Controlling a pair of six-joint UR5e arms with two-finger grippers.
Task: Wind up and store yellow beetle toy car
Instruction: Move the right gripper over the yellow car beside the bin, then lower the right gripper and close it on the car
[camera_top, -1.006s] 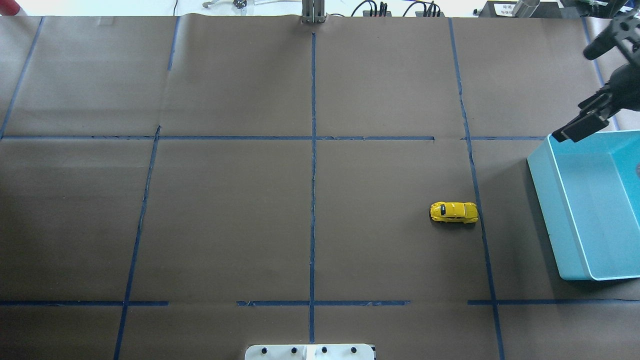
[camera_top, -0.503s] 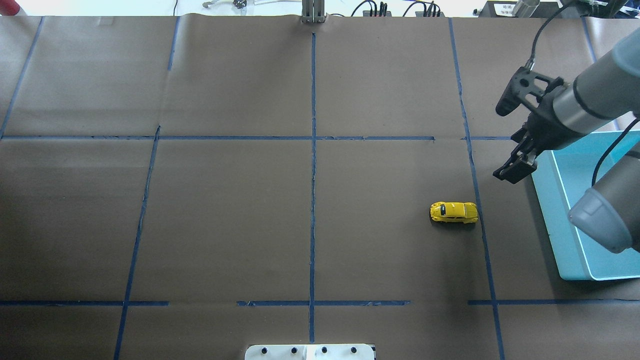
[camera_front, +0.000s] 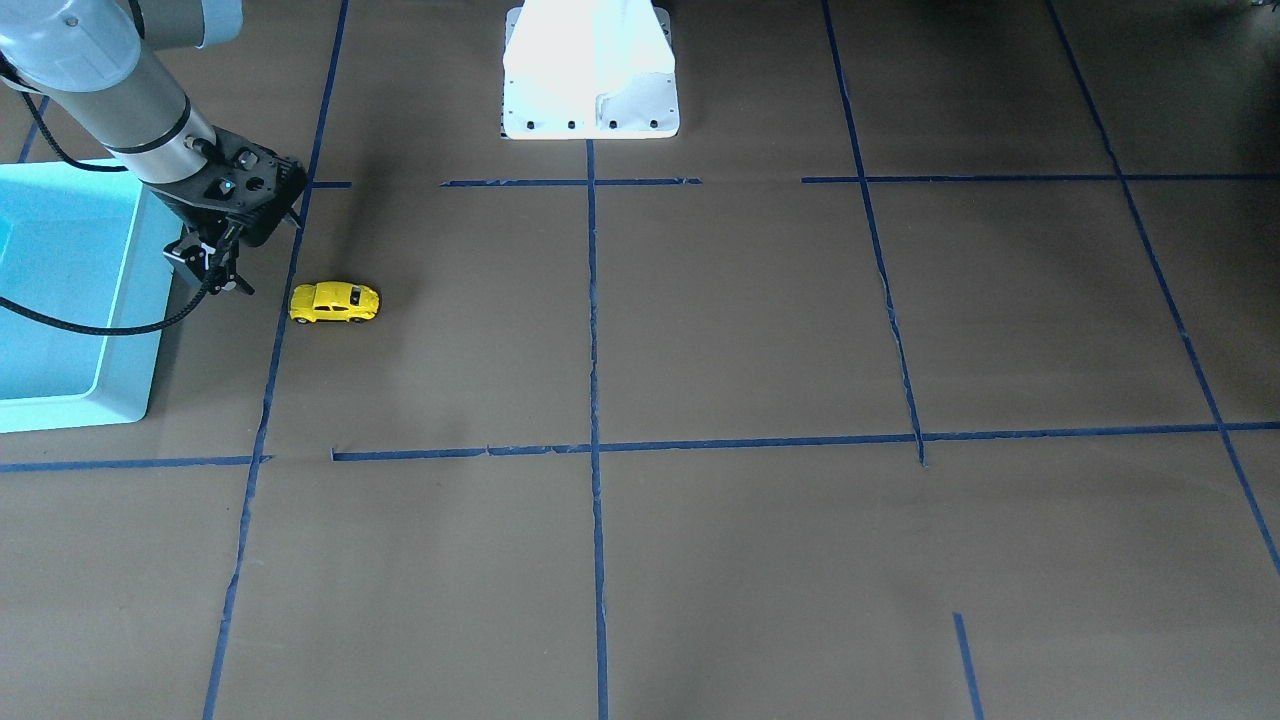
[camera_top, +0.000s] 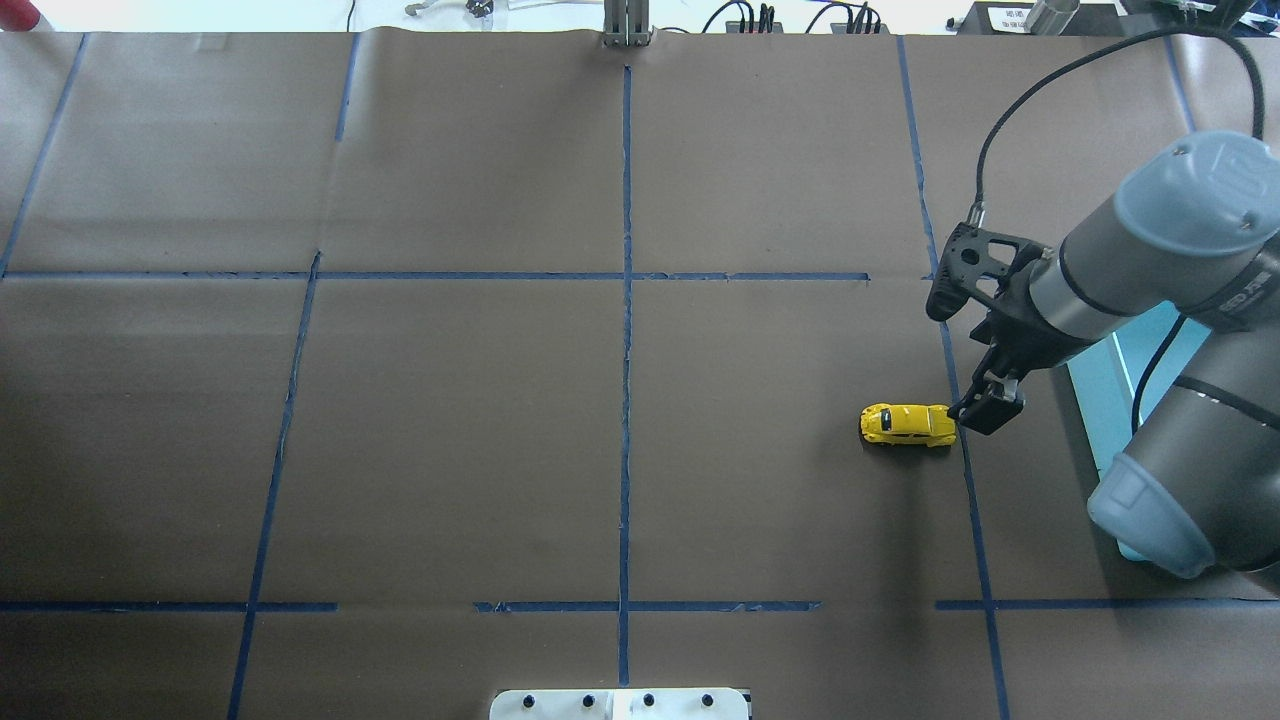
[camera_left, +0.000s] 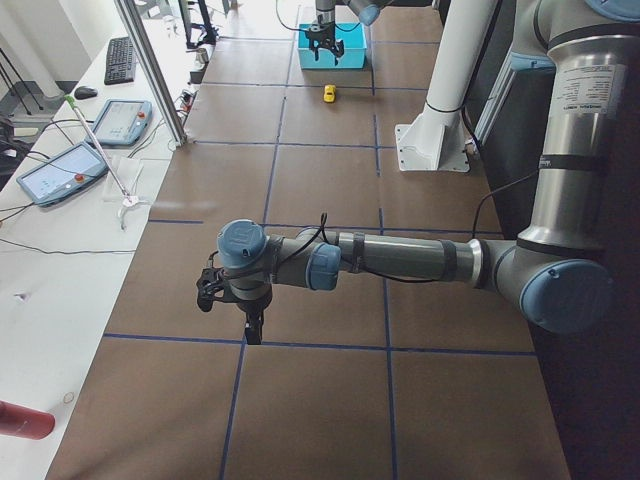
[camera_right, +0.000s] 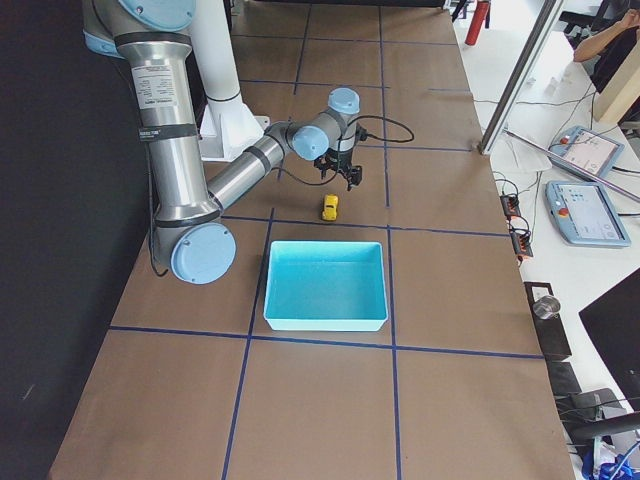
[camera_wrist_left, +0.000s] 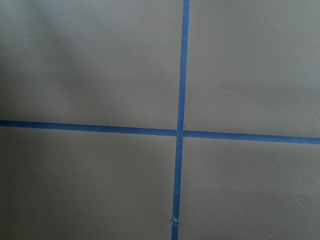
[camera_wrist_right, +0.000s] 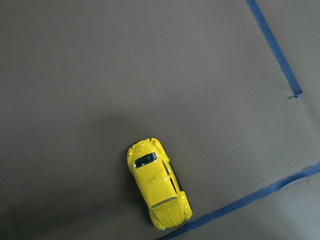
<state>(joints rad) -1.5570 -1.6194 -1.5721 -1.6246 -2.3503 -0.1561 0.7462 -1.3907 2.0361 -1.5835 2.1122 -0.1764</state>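
The small, rigid, light yellow beetle toy car (camera_top: 908, 424) sits on the brown paper-covered tabletop (camera_top: 450, 420) beside the right claw (camera_top: 985, 410), fingers wide open; grip its smooth flanks.

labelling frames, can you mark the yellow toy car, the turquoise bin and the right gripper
yellow beetle toy car (camera_top: 908, 424), overhead exterior view, on its roof
turquoise bin (camera_right: 325, 322), exterior right view, on its near wall
right gripper (camera_front: 226, 283), exterior front-facing view, midway between its fingertips

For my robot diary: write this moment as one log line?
car: on table, not grabbed | right gripper: beside car, empty | left gripper: far away | bin: empty
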